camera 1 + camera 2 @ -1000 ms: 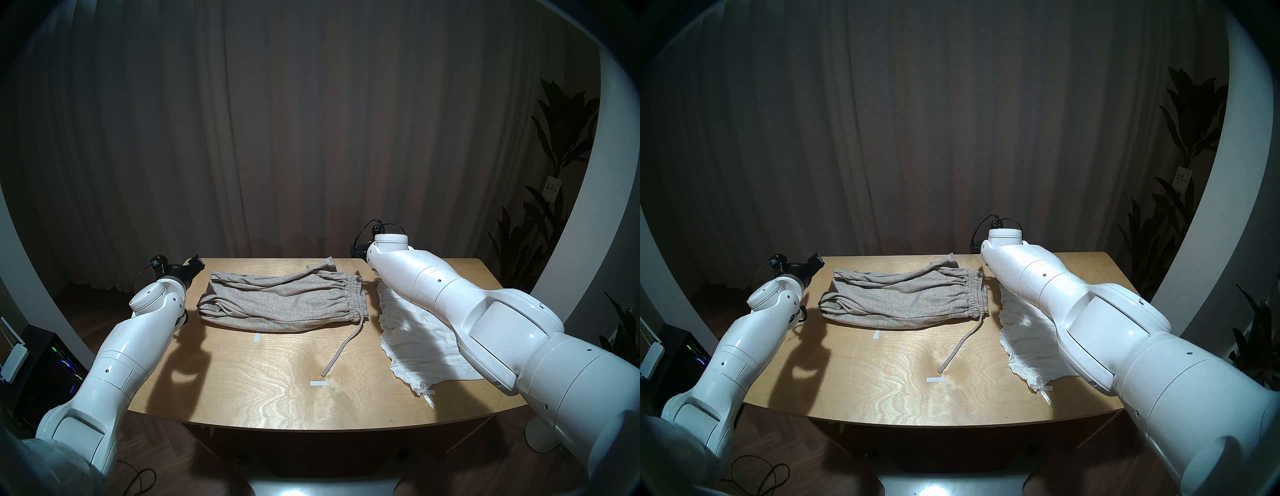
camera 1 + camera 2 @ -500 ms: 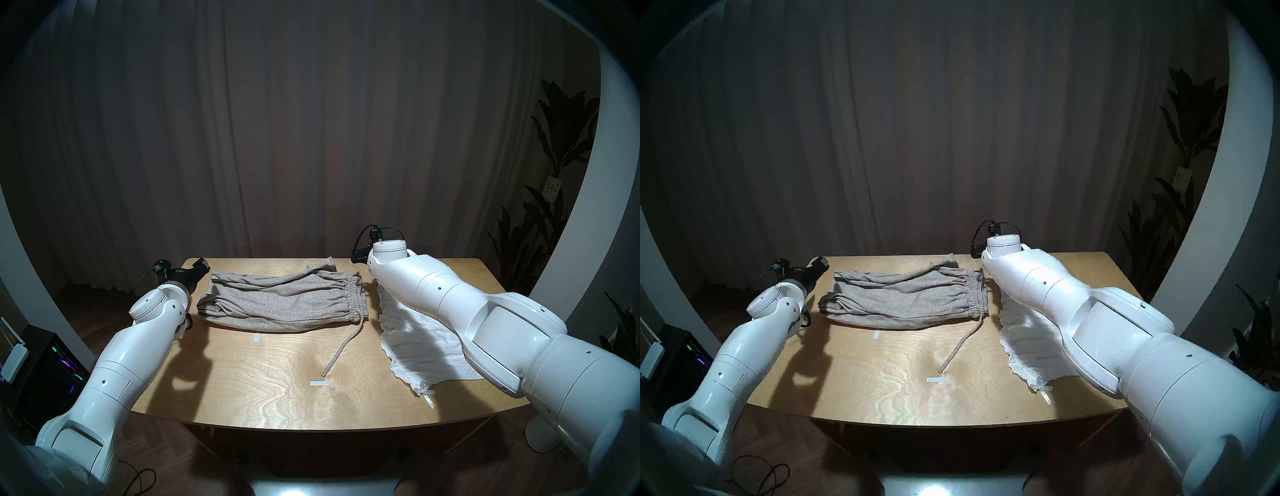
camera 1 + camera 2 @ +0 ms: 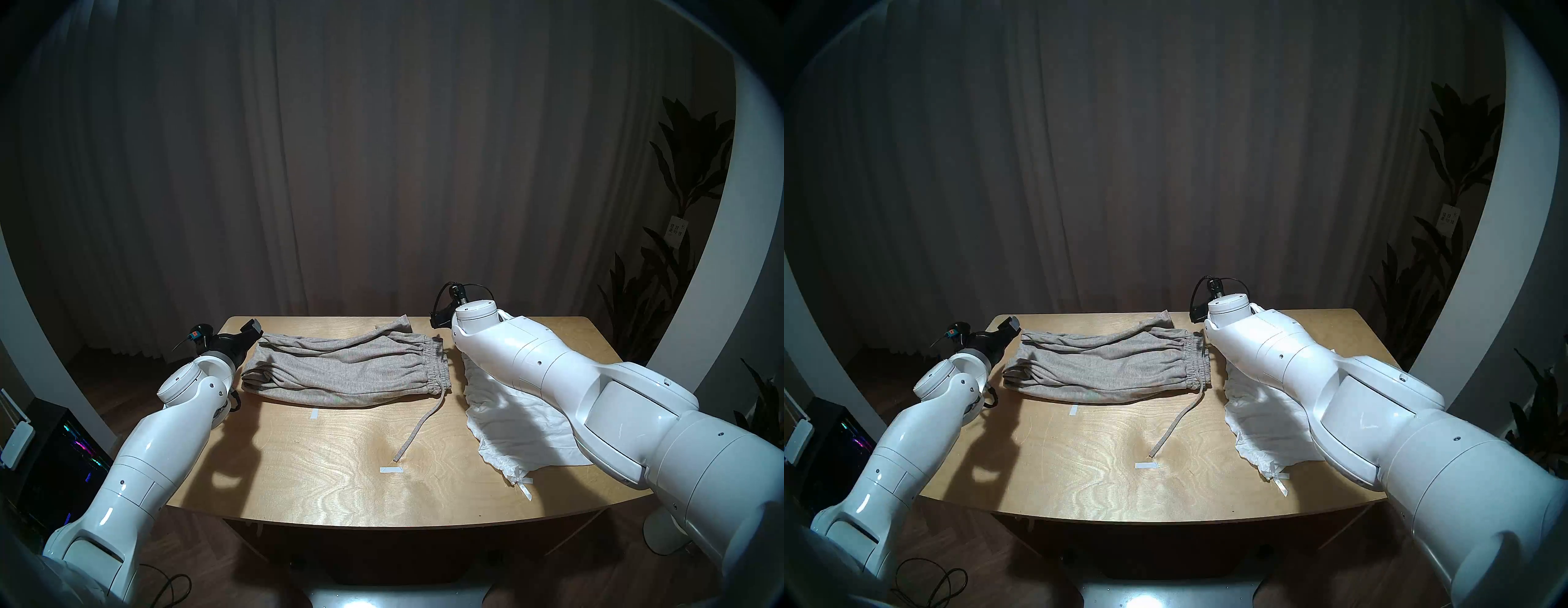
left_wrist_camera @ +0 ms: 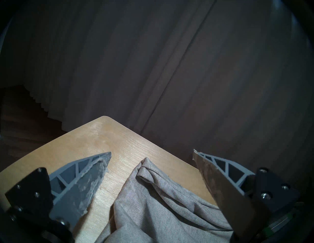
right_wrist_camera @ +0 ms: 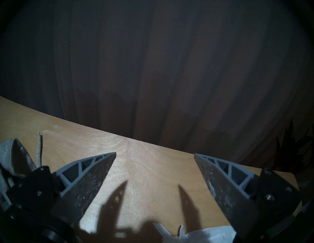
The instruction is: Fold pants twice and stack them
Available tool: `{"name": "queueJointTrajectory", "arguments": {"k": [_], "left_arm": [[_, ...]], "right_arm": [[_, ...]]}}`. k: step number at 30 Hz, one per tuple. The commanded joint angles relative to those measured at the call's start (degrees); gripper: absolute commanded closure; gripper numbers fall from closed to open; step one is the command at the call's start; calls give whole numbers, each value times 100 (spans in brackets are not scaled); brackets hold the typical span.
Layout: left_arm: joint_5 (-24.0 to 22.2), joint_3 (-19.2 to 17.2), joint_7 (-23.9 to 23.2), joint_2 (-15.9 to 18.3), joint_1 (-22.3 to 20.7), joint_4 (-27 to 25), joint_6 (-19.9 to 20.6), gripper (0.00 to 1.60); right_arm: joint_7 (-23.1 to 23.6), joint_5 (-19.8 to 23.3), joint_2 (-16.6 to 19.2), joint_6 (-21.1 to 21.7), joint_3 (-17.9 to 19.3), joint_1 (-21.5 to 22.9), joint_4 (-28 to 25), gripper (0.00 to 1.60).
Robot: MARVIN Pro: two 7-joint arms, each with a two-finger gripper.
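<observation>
The grey-beige pants (image 3: 339, 369) lie folded lengthwise across the far half of the table, waistband to the right. Their drawstring (image 3: 418, 429) trails toward the front. The white shorts (image 3: 517, 420) lie crumpled at the right, partly under my right arm. My left gripper (image 4: 152, 154) is open at the pants' far-left corner (image 4: 153, 195), one finger on each side of the cloth. My right gripper (image 5: 155, 153) is open over bare wood near the far edge, with the shorts (image 5: 195, 235) just below it and the pants' waistband (image 5: 15, 152) to its left. It holds nothing.
The wooden table (image 3: 318, 488) carries two white tape marks (image 3: 391, 469) (image 3: 314, 414). A dark curtain hangs close behind its far edge. Plants (image 3: 679, 178) stand at the right, and a lit computer case (image 3: 63, 446) sits on the floor at the left.
My left gripper has moved right, up to the pants' far-left corner. My right gripper has turned slightly in place. Both grippers stay open and the clothes have not moved.
</observation>
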Motion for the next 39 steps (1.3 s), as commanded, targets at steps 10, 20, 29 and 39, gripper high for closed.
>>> {"name": "queueJointTrajectory", "arguments": {"k": [10,20,29,39], "left_arm": [[-282,-271,-169,98,503,-678,-171,0],[-478,-417,-215,117,872,-964,-247,0],[-704,-589,-244,114,1241,-1260,-332,0],[-998,-799,-249,72,1671,-1637,-431,0]], "right_arm": [[82,-507,215,-396,-382,208,-309,0],[137,-791,353,-621,-603,284,-468,0],[126,-1095,530,-868,-816,373,-639,0],[61,-1484,771,-1196,-1079,458,-843,0]]}}
